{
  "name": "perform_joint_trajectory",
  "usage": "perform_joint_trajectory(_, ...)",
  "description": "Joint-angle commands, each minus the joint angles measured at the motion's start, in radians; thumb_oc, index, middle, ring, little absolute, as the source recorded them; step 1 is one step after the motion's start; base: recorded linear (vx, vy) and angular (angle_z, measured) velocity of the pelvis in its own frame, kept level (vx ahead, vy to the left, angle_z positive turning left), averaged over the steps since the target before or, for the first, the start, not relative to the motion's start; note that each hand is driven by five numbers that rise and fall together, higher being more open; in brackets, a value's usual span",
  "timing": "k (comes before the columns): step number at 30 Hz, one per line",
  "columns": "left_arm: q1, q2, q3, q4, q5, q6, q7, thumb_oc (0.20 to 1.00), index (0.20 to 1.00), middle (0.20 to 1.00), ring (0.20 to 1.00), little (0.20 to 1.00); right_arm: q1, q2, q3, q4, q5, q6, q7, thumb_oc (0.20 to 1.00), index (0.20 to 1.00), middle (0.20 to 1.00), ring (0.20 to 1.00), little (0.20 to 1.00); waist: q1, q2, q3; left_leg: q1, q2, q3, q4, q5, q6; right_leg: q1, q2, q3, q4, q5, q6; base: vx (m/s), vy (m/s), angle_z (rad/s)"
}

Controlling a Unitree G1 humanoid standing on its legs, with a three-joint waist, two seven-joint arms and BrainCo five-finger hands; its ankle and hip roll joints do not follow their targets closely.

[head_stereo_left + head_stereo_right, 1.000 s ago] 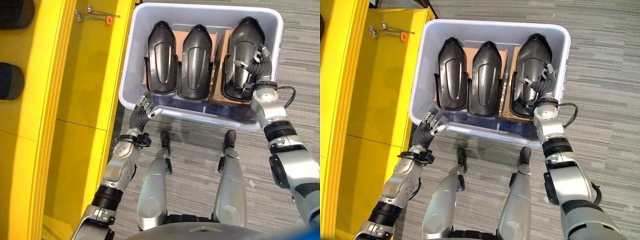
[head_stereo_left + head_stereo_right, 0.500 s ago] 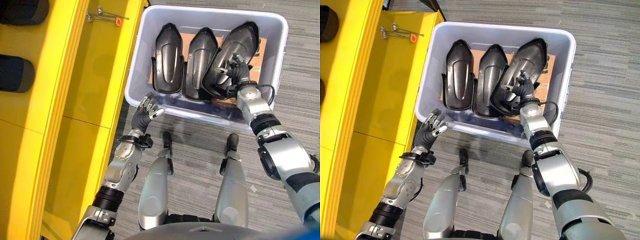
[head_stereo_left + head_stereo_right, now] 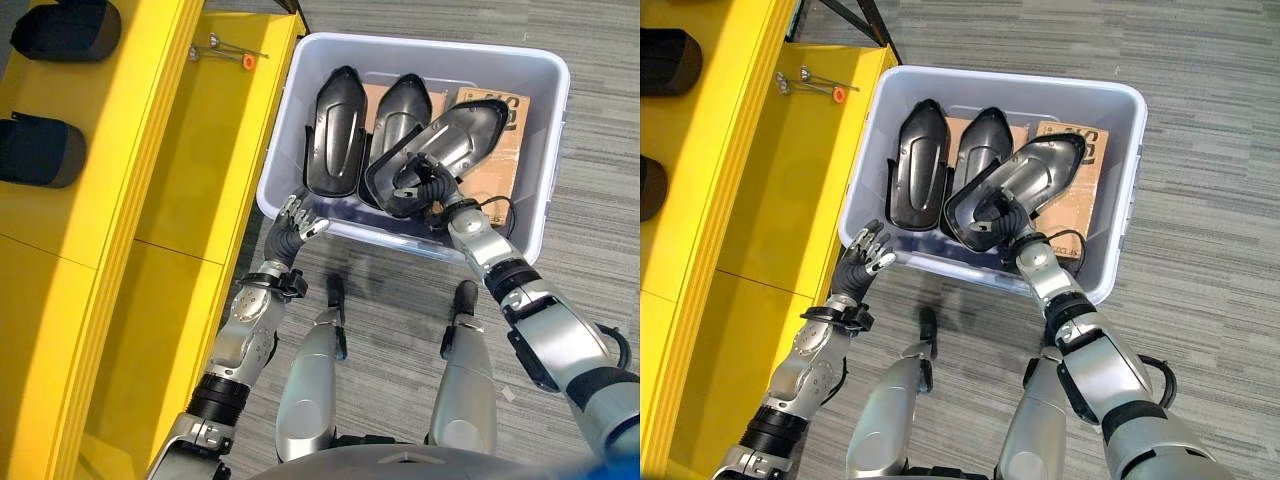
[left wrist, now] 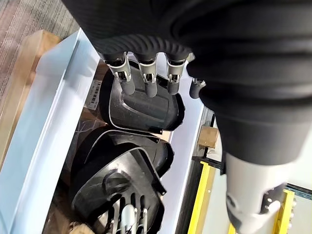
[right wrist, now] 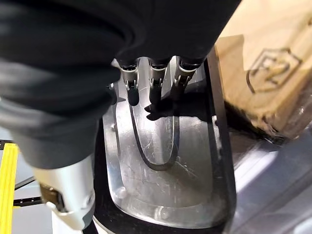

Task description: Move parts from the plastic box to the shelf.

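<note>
A grey plastic box (image 3: 553, 150) stands on the carpet ahead of me. Two black moulded parts (image 3: 333, 130) (image 3: 400, 105) stand side by side in its left half. My right hand (image 3: 425, 185) is open against the near end of a third black part (image 3: 462, 135), tilted across the box with its far end pointing to the right. In the right wrist view its fingers (image 5: 153, 85) reach over the part's glossy inner face (image 5: 165, 161). My left hand (image 3: 292, 218) hovers open at the box's near left corner, holding nothing. The yellow shelf (image 3: 200, 150) runs along the left.
Brown cardboard (image 3: 495, 105) lies in the right half of the box. On the shelf's upper level sit two dark parts (image 3: 65, 30) (image 3: 40, 150), and small metal tools with an orange tip (image 3: 228, 46) lie at the far end of the lower board. Grey carpet surrounds the box.
My right hand has pushed the rightmost part across the cardboard and swung it left, tilting it over the middle part. The view has shifted. My left hand has barely moved.
</note>
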Motion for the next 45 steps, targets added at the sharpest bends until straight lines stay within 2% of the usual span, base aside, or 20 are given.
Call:
perform_joint_trajectory(1, 0.019, 0.007, 0.064, -0.13, 0.026, -0.047, 0.004, 1.0, 1.0, 1.0, 1.0, 1.0, 0.009, -0.029, -0.02, -0.053, -0.028, 0.01, -0.006, 1.0, 1.0, 1.0, 1.0, 1.0, -0.001, -0.023, 0.071, -0.017, 0.099, -0.097, 0.034, -0.054, -0.024, 0.107, -0.04, -0.006, -0.118, 0.11, -0.05, 0.0, 0.0, 0.0)
perform_joint_trajectory(3, 0.021, 0.007, 0.067, -0.132, 0.026, -0.048, 0.004, 1.0, 1.0, 1.0, 1.0, 1.0, 0.023, -0.046, -0.026, -0.086, -0.029, 0.009, -0.007, 1.0, 1.0, 1.0, 1.0, 1.0, -0.006, -0.027, 0.073, -0.016, 0.1, -0.095, 0.035, -0.055, -0.024, 0.108, -0.04, -0.005, -0.119, 0.11, -0.049, 0.0, 0.0, 0.0)
perform_joint_trajectory(5, 0.032, 0.017, 0.078, -0.142, 0.028, -0.046, 0.01, 1.0, 1.0, 1.0, 1.0, 1.0, 0.067, -0.118, -0.046, -0.247, -0.044, 0.005, -0.014, 1.0, 1.0, 1.0, 1.0, 1.0, -0.023, -0.042, 0.079, -0.01, 0.105, -0.092, 0.036, -0.057, -0.026, 0.114, -0.034, -0.003, -0.124, 0.112, -0.046, -0.01, -0.006, -0.02)
perform_joint_trajectory(8, 0.035, 0.025, 0.087, -0.139, 0.033, -0.044, 0.017, 1.0, 1.0, 1.0, 1.0, 1.0, 0.11, -0.173, -0.084, -0.441, -0.077, -0.013, -0.031, 1.0, 1.0, 1.0, 1.0, 1.0, -0.039, -0.055, 0.08, -0.011, 0.107, -0.094, 0.039, -0.058, -0.027, 0.115, -0.03, 0.0, -0.123, 0.112, -0.041, 0.0, -0.021, -0.09)
perform_joint_trajectory(12, 0.036, 0.027, 0.089, -0.142, 0.032, -0.045, 0.027, 1.0, 1.0, 1.0, 1.0, 1.0, 0.119, -0.192, -0.142, -0.574, -0.104, -0.031, -0.071, 1.0, 1.0, 1.0, 1.0, 1.0, -0.048, -0.06, 0.082, -0.013, 0.107, -0.095, 0.043, -0.06, -0.029, 0.115, -0.029, 0.0, -0.122, 0.114, -0.039, 0.0, -0.022, -0.07)
perform_joint_trajectory(14, 0.038, 0.026, 0.086, -0.141, 0.03, -0.049, 0.033, 1.0, 1.0, 1.0, 1.0, 1.0, 0.129, -0.18, -0.192, -0.658, -0.109, -0.043, -0.093, 1.0, 1.0, 1.0, 1.0, 1.0, -0.052, -0.06, 0.083, -0.011, 0.107, -0.095, 0.045, -0.061, -0.029, 0.114, -0.028, 0.001, -0.119, 0.114, -0.039, 0.0, -0.004, -0.02)
perform_joint_trajectory(19, 0.044, 0.02, 0.078, -0.13, 0.022, -0.052, 0.041, 1.0, 1.0, 1.0, 1.0, 1.0, 0.181, -0.082, -0.282, -0.765, -0.097, -0.061, -0.118, 1.0, 1.0, 1.0, 1.0, 1.0, -0.061, -0.058, 0.077, -0.015, 0.105, -0.096, 0.047, -0.062, -0.029, 0.114, -0.026, 0.003, -0.116, 0.114, -0.038, 0.0, 0.0, 0.0)
perform_joint_trajectory(24, 0.052, 0.012, 0.085, -0.121, 0.023, -0.054, 0.047, 1.0, 1.0, 1.0, 1.0, 1.0, 0.225, 0.016, -0.316, -0.752, -0.09, -0.067, -0.123, 1.0, 1.0, 1.0, 1.0, 1.0, -0.065, -0.053, 0.068, -0.025, 0.105, -0.102, 0.051, -0.064, -0.028, 0.11, -0.025, 0.002, -0.117, 0.114, -0.038, 0.0, 0.0, 0.0)
perform_joint_trajectory(33, 0.053, 0.005, 0.095, -0.107, 0.031, -0.054, 0.054, 1.0, 1.0, 1.0, 1.0, 1.0, 0.244, 0.128, -0.371, -0.647, -0.037, -0.047, -0.14, 1.0, 1.0, 1.0, 1.0, 1.0, -0.063, -0.045, 0.062, -0.04, 0.098, -0.105, 0.055, -0.066, -0.028, 0.101, -0.029, 0.004, -0.118, 0.118, -0.038, 0.0, 0.0, 0.0)
perform_joint_trajectory(45, 0.055, 0.004, 0.094, -0.106, 0.039, -0.055, 0.065, 1.0, 1.0, 1.0, 1.0, 1.0, 0.244, 0.173, -0.421, -0.584, -0.056, -0.032, -0.196, 1.0, 1.0, 1.0, 1.0, 1.0, -0.065, -0.035, 0.064, -0.058, 0.092, -0.106, 0.061, -0.069, -0.026, 0.084, -0.027, 0.009, -0.115, 0.121, -0.039, 0.0, 0.0, 0.0)
